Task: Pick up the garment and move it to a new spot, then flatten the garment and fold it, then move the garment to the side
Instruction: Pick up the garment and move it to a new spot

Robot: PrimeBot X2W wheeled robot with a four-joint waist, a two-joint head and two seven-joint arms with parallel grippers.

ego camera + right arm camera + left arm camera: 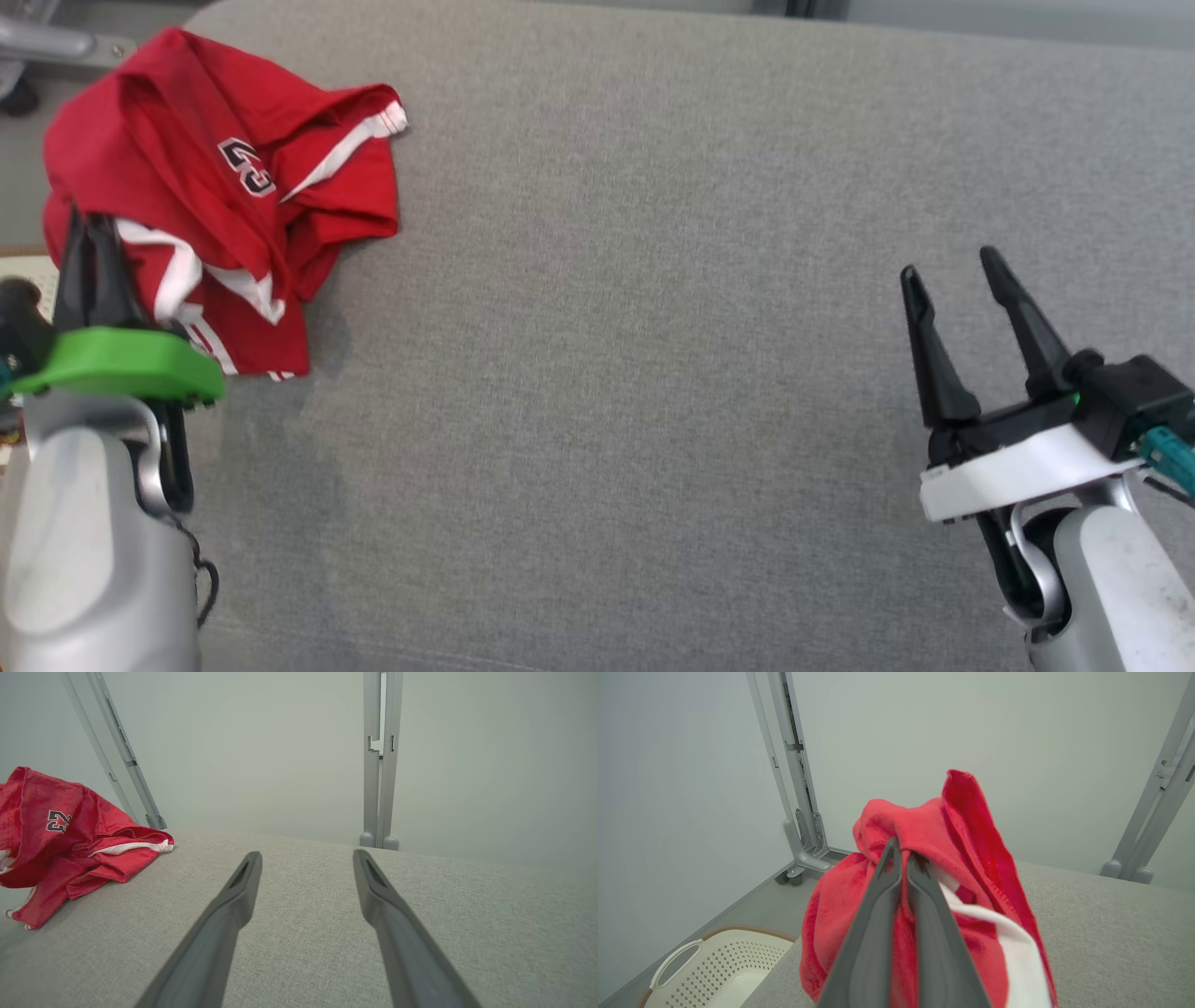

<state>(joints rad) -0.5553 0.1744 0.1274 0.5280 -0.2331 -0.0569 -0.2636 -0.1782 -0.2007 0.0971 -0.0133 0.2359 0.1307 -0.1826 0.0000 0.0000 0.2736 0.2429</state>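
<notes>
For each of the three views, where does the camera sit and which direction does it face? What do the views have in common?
Head view: on the head, facing forward and down at the grey fabric surface; shows the left end effector shut on the red garment, and the open right end effector.
Left wrist view: on the left wrist, facing along its closed fingers into the garment; white basket below.
Right wrist view: on the right wrist, facing along its spread fingers across the surface.
Shared: garment and surface appear in all three.
</notes>
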